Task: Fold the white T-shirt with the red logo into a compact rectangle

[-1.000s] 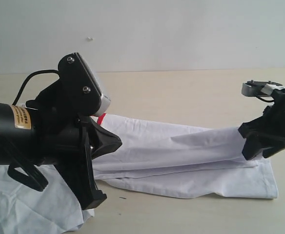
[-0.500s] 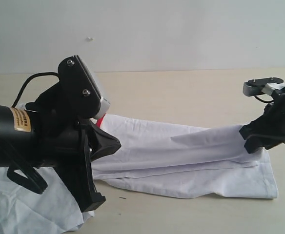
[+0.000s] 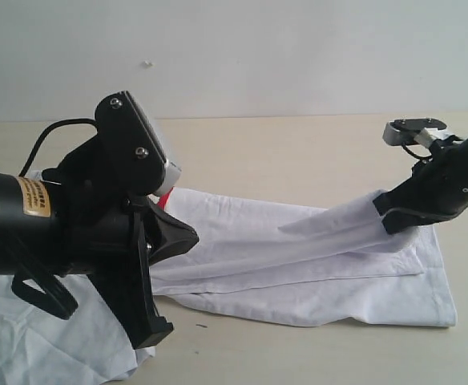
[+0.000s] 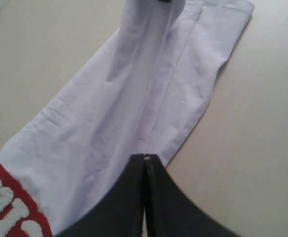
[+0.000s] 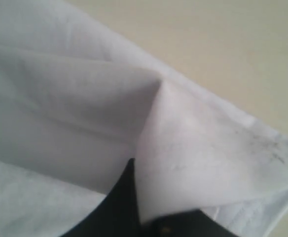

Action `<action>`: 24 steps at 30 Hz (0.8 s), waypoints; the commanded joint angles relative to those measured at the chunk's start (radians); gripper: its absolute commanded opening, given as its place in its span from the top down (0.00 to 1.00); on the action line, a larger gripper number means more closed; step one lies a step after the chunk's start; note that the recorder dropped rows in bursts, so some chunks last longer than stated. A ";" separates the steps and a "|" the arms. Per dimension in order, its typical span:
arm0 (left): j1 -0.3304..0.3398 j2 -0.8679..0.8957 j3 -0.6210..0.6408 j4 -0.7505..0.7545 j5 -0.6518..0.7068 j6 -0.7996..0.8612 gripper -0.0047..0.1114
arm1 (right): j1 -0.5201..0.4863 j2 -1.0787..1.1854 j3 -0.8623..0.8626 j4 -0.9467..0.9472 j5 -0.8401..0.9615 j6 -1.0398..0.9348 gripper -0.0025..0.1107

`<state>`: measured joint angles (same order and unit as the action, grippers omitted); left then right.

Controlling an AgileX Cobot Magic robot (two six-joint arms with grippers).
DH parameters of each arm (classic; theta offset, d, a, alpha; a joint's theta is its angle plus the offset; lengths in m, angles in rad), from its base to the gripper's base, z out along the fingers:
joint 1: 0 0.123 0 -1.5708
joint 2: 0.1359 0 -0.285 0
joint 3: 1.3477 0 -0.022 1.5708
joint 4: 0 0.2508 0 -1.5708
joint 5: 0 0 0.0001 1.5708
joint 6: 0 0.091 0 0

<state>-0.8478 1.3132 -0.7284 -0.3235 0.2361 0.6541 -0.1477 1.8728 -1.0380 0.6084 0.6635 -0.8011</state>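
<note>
White cloth is going up on the right side. We are looking at the big white cotton T-shirt, which is lying on the pale tan table, close to the front edge.

A moment ago our black right gripper was open at the shirt's bottom corner low, near the table's right edge. Now it is lifting that corner higher and pulling it in toward the middle. A long raised ridge of cloth is stretching from it back toward our black left gripper. We think this means the fold is starting. The bottom end is being carried toward the chest end, but it is not laid down yet.

The right jaws are pressing tight together with a flap of white cloth between them. The left jaws are squeezing shut to a thin line too. They are empty, well above the shirt near the puffy red logo patch with white letters.

The shirt is lying long-ways, from the left edge toward the right edge. Its bottom hem is pointing at the right edge. Its logo end is pointing at the left, where more cloth is bunching by the front left corner.
</note>
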 commanded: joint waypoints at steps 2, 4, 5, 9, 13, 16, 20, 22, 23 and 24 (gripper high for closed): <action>0.002 0.002 0.004 -0.003 -0.006 -0.003 0.96 | -0.003 -0.072 -0.100 0.036 0.192 0.084 0.98; 0.002 0.002 0.004 -0.003 -0.006 -0.003 0.96 | -0.003 -0.089 -0.124 0.022 0.276 0.133 0.98; 0.002 0.002 0.004 -0.003 -0.006 -0.003 0.96 | -0.003 -0.092 -0.131 -0.003 0.313 0.168 0.98; 0.002 0.002 0.004 -0.003 -0.006 -0.003 0.96 | -0.003 -0.094 -0.142 -0.170 0.391 0.348 0.98; 0.002 0.002 0.004 -0.003 -0.006 -0.003 0.96 | -0.003 -0.092 -0.142 -0.384 0.512 0.481 0.98; 0.002 0.002 0.004 -0.003 -0.006 -0.003 0.96 | -0.003 -0.092 -0.142 -0.382 0.483 0.497 0.98; 0.002 0.002 0.007 -0.003 -0.006 -0.003 0.96 | -0.003 -0.090 -0.142 -0.345 0.450 0.425 0.97; 0.002 0.002 0.006 -0.003 -0.004 -0.003 0.96 | -0.003 -0.076 -0.133 -0.438 0.420 0.440 0.89; 0.002 0.002 0.006 -0.003 -0.004 -0.003 0.96 | -0.003 -0.063 -0.133 -0.496 0.415 0.476 0.85; 0.002 0.002 0.006 -0.003 -0.004 -0.003 0.96 | -0.003 -0.038 -0.133 -0.624 0.393 0.595 0.75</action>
<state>-0.8478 1.3132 -0.7268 -0.3235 0.2361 0.6541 -0.1477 1.8054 -1.1710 0.1351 1.0900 -0.3090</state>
